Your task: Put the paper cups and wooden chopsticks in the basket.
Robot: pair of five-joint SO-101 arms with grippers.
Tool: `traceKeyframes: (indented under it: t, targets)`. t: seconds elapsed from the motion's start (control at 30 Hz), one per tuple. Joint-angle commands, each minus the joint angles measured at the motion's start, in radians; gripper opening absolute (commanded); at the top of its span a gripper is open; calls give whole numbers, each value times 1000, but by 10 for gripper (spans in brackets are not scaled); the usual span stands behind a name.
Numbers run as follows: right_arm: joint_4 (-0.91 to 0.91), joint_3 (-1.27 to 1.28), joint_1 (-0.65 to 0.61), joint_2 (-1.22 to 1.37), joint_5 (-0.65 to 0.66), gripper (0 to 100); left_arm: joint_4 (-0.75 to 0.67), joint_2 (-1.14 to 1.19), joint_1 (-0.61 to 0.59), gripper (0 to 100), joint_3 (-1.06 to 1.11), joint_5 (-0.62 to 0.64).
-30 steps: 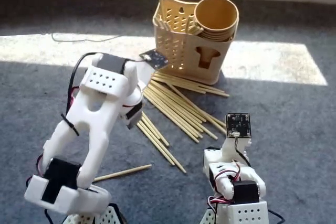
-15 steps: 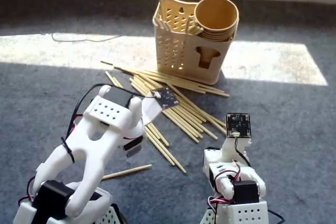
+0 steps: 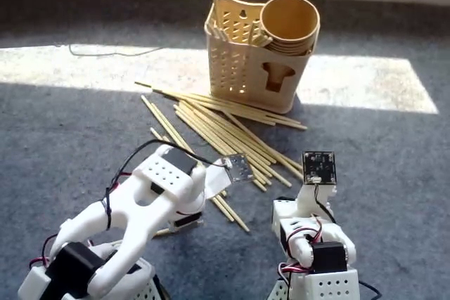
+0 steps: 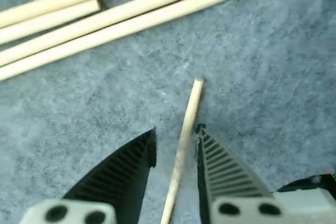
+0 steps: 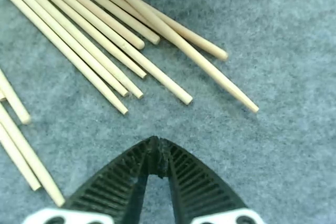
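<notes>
Collecting chopsticks is under way. High view: basket (image 3: 239,75) stands far, paper cups (image 3: 290,22) inside, chopsticks (image 3: 218,121) strewn nearer. Left wrist view: left gripper (image 4: 176,132) spread astride a lone chopstick (image 4: 189,114); next, I judge, pinch it. Right wrist view: right gripper (image 5: 156,148) pressed together, empty

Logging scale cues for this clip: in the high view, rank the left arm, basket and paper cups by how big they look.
1. Left arm, though nearness to the camera inflates it.
2. Basket.
3. Paper cups, nested in the basket.
</notes>
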Motion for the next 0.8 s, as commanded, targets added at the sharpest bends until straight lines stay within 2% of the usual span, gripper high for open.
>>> traceKeyframes:
  t: [0.0, 0.13, 0.3, 0.37, 0.47, 0.63, 0.77]
  targets:
    - [10, 150, 8, -4, -3, 5, -52, -30, 47, 131, 30, 14]
    - [10, 150, 8, -4, -3, 5, -123, -24, 47, 131, 64, 20]
    - [10, 150, 8, -4, -3, 5, -129, -24, 48, 125, 71, 61]
    - [10, 150, 8, -4, -3, 5, -130, -24, 51, 95, 81, 60]
    - [10, 150, 8, -4, -3, 5, -123, -27, 53, 0, 77, 60]
    - [10, 150, 8, -4, -3, 5, -121, -33, 53, 5, 67, 60]
    - [10, 150, 8, -4, -3, 5, -3, -33, 53, 5, -16, 57]
